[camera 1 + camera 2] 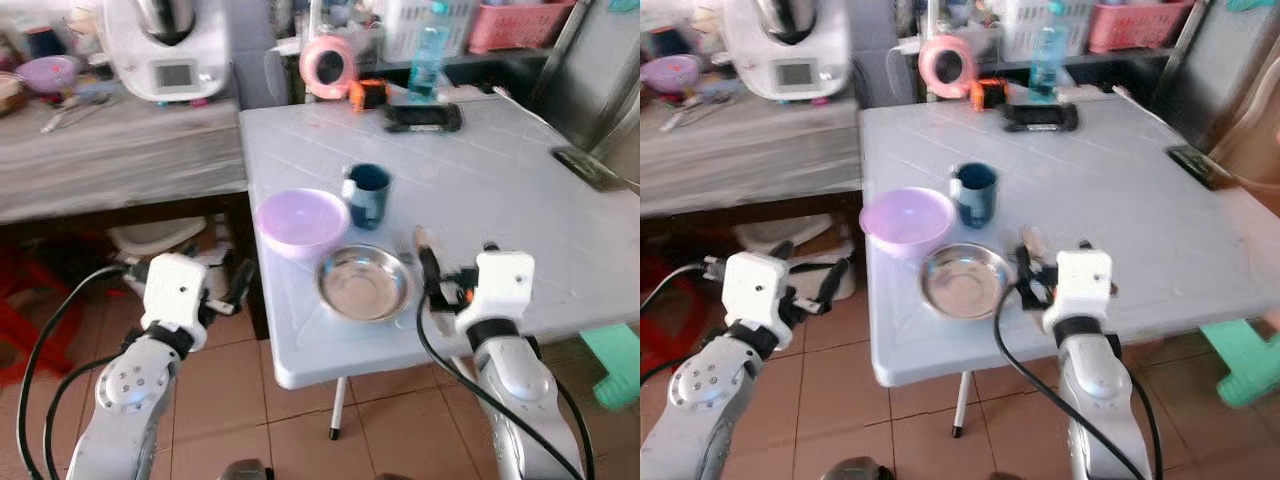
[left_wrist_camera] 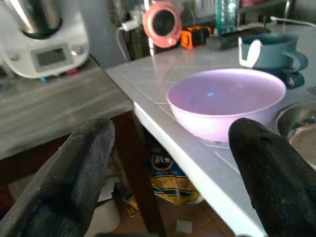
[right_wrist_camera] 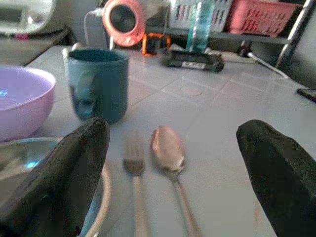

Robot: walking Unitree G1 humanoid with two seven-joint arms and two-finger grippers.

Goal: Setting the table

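Lying on the table in front of the open right gripper: fork, spoon.

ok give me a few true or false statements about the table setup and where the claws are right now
1. The purple bowl sits near the table's left front edge, beside the metal dish. True.
2. The blue mug is lying on its side. False: it stands upright, behind the metal dish.
3. A fork and a spoon lie side by side on the table in front of the right claw. True.
4. The right claw is shut on the spoon. False: its fingers are spread wide, holding nothing.
5. The left claw is over the metal dish. False: it is off the table's left side, open and pointing toward the purple bowl.
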